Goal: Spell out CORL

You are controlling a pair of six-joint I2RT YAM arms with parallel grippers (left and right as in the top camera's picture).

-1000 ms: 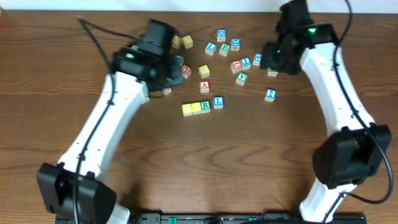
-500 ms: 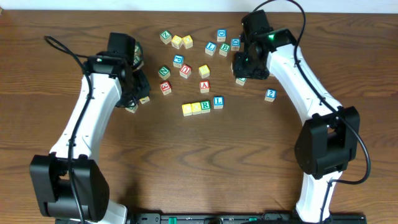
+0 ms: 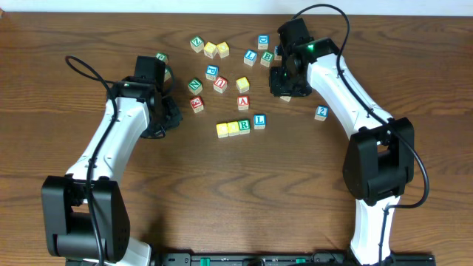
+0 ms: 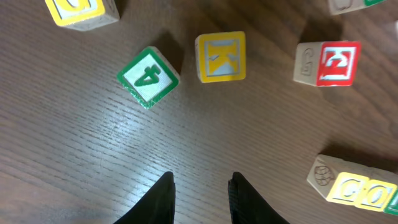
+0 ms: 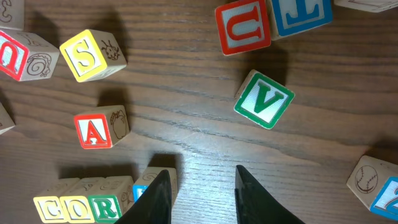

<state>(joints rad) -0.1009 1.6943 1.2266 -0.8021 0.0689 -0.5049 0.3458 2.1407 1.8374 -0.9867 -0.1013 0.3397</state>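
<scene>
The four cubes stand in a row on the table: yellow C (image 3: 222,130), yellow O (image 3: 233,128), green R (image 3: 244,127) and blue L (image 3: 259,120), the L set a little farther back than the others. In the right wrist view C (image 5: 50,209), O (image 5: 78,209) and R (image 5: 106,207) read at the bottom left, and the L (image 5: 140,186) is half hidden behind a finger. My right gripper (image 5: 200,198) hangs open over bare wood to the right of the row. My left gripper (image 4: 200,194) is open and empty, left of the row (image 4: 357,188).
Loose cubes lie behind the row: a red A (image 5: 94,130), yellow S (image 5: 87,56), green V (image 5: 264,99) and red U (image 5: 244,26). Ahead of the left gripper are a green 4 (image 4: 148,76), yellow K (image 4: 220,56) and a red cube (image 4: 336,62). A blue 2 (image 3: 321,112) sits apart.
The left arm has drawn back to the left, away from the cube cluster. The right arm has swung left toward the middle. Both pairs of jaws have narrowed.
</scene>
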